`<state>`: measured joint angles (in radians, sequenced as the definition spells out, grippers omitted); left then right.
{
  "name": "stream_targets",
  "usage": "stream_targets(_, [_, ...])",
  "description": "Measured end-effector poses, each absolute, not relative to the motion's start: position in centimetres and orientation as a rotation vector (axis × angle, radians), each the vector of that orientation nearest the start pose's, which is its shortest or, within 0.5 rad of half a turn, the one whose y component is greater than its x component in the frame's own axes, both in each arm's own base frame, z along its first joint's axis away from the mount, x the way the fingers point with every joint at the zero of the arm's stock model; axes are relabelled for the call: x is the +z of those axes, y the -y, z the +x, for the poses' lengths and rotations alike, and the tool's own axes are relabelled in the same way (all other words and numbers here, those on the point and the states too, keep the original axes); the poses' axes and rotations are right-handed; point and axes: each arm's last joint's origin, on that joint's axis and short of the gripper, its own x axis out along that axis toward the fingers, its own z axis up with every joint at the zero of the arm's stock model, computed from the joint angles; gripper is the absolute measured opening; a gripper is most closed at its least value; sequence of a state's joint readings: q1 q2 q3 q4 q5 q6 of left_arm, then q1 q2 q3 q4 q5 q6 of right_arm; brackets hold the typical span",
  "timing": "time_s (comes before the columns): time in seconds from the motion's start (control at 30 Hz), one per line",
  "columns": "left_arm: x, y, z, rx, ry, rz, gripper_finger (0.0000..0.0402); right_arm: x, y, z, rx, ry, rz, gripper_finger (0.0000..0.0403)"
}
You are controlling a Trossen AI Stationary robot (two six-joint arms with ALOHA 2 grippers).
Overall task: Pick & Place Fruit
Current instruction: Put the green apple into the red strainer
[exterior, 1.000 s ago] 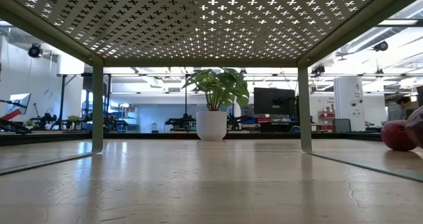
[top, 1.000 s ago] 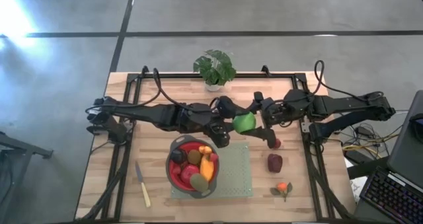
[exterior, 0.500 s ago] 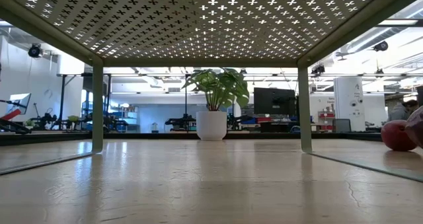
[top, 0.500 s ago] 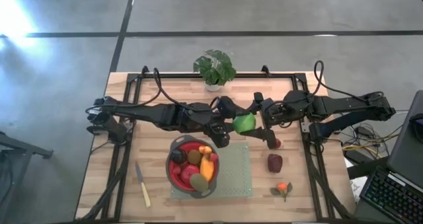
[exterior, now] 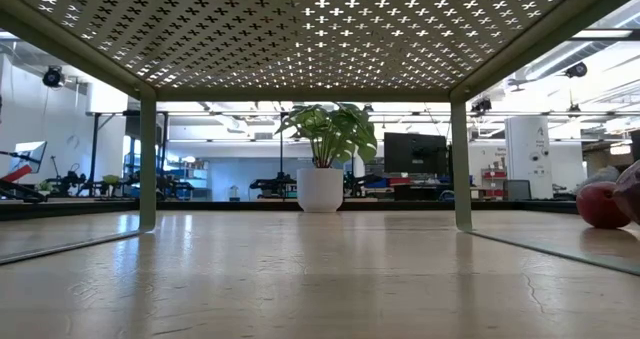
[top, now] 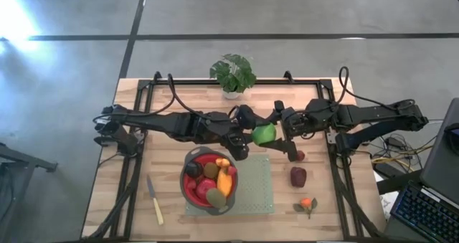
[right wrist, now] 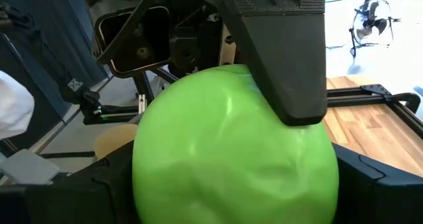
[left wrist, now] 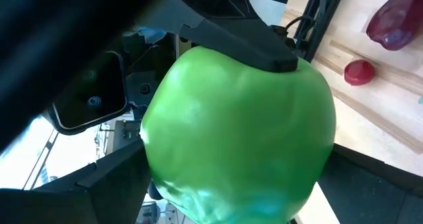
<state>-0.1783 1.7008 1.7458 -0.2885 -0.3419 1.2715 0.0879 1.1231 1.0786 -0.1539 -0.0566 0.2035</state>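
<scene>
High view: wooden table (top: 165, 164), both arms meet mid-table above the far edge of the green mat (top: 254, 193). Left gripper (top: 247, 137) and right gripper (top: 281, 132) both at the green ball (top: 265, 134), held in the air by the right one. Wrist views confirm it: left fingers (left wrist: 112, 178) stand wide open around the ball, with one right finger (left wrist: 244, 42) pressed across it. Right fingers (right wrist: 377, 178) clamp the ball, a left finger (right wrist: 284, 52) overlapping.

Red bowl (top: 191, 193) on the mat holds an orange elongated piece (top: 225, 180), a kiwi (top: 210, 170) and more fruit. Potted plant (top: 232, 74) at the far edge. Knife (top: 155, 199) left of the bowl. Dark-red lump (top: 297, 176), small red piece (top: 300, 155) and small orange piece (top: 306, 203) on bare wood right of the mat.
</scene>
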Motion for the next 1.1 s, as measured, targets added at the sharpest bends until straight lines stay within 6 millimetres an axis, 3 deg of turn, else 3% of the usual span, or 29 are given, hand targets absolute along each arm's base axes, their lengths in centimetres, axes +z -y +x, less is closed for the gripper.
stream_targets(0.27, [41.33, 5.93, 38.41, -0.005, -0.310, 1.313, 0.0393, 37.16, -2.33, 24.68, 0.124, -0.212, 0.203, 0.0329])
stream_targets(0.53, [41.45, 5.83, 38.86, 0.115, -0.327, 1.291, 0.0399, 37.34, -2.24, 24.68, 0.115, -0.194, 0.202, 0.0307])
stream_targets(0.63, [41.64, 6.04, 39.09, 0.080, -0.254, 1.237, 0.0398, 37.48, -2.32, 24.61, 0.131, -0.188, 0.208, 0.0313])
stream_targets(0.83, [41.37, 6.06, 39.18, 0.052, -0.266, 1.291, 0.0399, 37.36, -2.34, 24.66, 0.132, -0.197, 0.207, 0.0330])
stream_targets(1.1, [41.38, 6.08, 39.19, 0.046, -0.260, 1.294, 0.0395, 37.42, -2.34, 24.66, 0.131, -0.197, 0.203, 0.0306])
